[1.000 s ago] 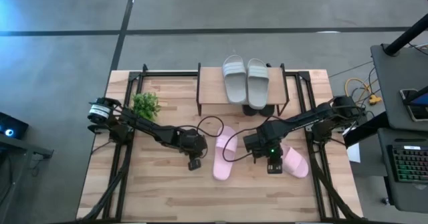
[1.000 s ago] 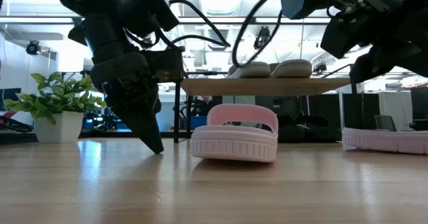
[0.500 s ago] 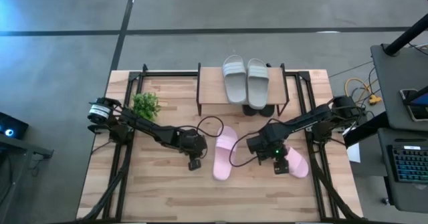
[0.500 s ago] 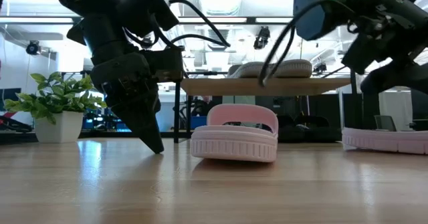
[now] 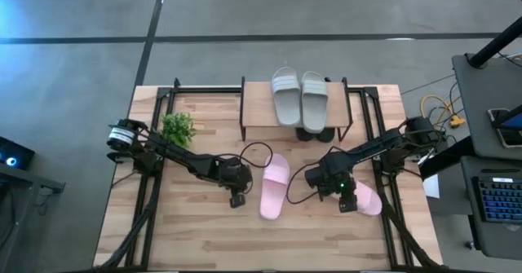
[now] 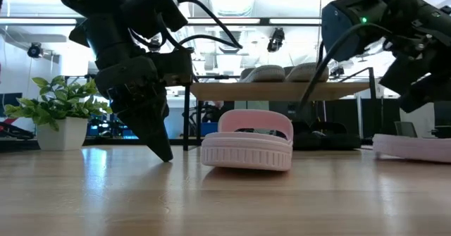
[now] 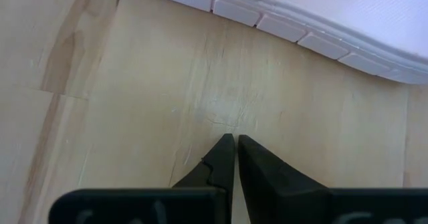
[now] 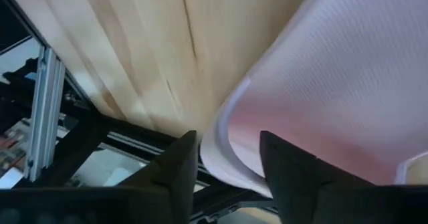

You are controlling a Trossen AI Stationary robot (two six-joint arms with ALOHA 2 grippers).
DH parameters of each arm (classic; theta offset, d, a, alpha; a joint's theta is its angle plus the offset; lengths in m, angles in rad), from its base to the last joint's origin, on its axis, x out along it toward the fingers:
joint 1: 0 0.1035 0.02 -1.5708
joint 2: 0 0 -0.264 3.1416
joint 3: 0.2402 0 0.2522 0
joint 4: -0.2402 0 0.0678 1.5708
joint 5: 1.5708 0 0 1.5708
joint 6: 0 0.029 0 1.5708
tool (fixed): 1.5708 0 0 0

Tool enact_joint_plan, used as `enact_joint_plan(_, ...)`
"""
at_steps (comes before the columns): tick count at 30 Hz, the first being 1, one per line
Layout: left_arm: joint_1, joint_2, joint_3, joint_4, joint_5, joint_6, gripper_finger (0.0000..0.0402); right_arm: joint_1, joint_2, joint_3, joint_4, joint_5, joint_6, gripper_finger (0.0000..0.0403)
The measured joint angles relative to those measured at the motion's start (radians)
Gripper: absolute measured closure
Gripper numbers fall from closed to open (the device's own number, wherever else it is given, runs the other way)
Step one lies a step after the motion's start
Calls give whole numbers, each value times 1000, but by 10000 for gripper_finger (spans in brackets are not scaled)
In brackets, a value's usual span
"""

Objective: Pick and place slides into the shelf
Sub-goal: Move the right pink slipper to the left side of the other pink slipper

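Pale pink is where the action is: the right gripper [image 5: 348, 204] hangs over the pink slide [image 5: 364, 199] at the table's right edge, its fingers [image 8: 179, 174] spread apart and straddling the sandal's rim, not clamped on it. The other pink slide [image 5: 275, 186] lies mid-table, and just beside it the left gripper [image 5: 236, 200] points down at the wood, fingers pressed together, holding nothing. Two grey slides [image 5: 299, 96] sit on the shelf [image 5: 257, 110].

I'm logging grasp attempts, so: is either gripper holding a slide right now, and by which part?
Nothing is held yet. The right gripper stands open, its fingers astride the edge of the pink slide near the table's right side. The left gripper is shut and empty beside the other pink slide.
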Motion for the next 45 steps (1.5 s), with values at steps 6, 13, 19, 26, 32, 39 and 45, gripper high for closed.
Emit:
enact_joint_plan(6,0,0,0,0,-1,1,395,15,0,-25,5,-48,0,322)
enact_joint_plan(13,0,0,0,0,-3,1,395,62,0,-27,26,-54,4,367)
enact_joint_plan(19,0,0,0,-1,-3,7,395,80,12,-29,22,-105,103,374)
enact_joint_plan(26,-2,0,0,-3,-5,10,395,78,-38,-17,172,-197,426,391)
enact_joint_plan(32,-25,-2,-3,-3,-17,8,395,76,-168,-13,543,-115,881,392)
enact_joint_plan(39,-73,-62,-54,-22,-100,-40,395,45,-310,-13,893,370,1240,392)
enact_joint_plan(45,-143,-225,-111,-17,-291,-104,395,32,-307,-13,1102,721,1419,383)
